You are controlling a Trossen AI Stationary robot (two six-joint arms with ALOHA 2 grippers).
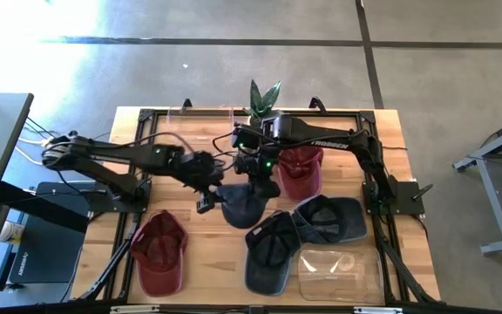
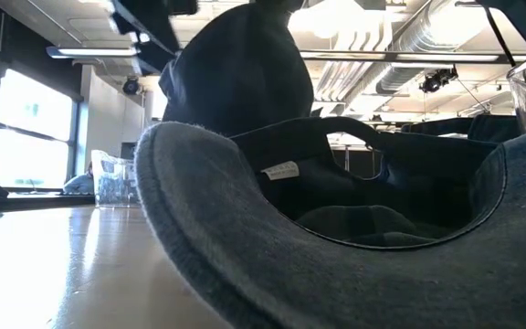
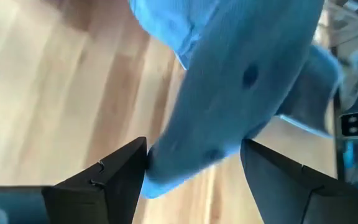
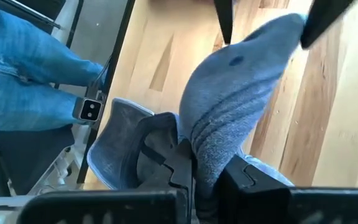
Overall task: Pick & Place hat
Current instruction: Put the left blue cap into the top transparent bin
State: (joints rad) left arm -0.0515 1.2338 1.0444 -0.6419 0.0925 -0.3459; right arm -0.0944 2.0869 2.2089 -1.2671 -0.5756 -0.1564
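Two grippers meet over the wooden table (image 1: 190, 253): right gripper (image 4: 207, 180) clenches a blue-grey denim cap (image 4: 235, 93); left gripper (image 3: 194, 168) straddles it, jaws spread.

On the table: two red caps (image 1: 158, 253), two blue caps (image 1: 268, 255), two clear containers (image 1: 338, 270), one plant (image 1: 263, 94).

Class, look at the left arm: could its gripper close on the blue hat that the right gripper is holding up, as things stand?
Probably yes. The left gripper is open with the blue hat already between its fingers, and nothing blocks it. The right gripper is shut on the hat's other end.
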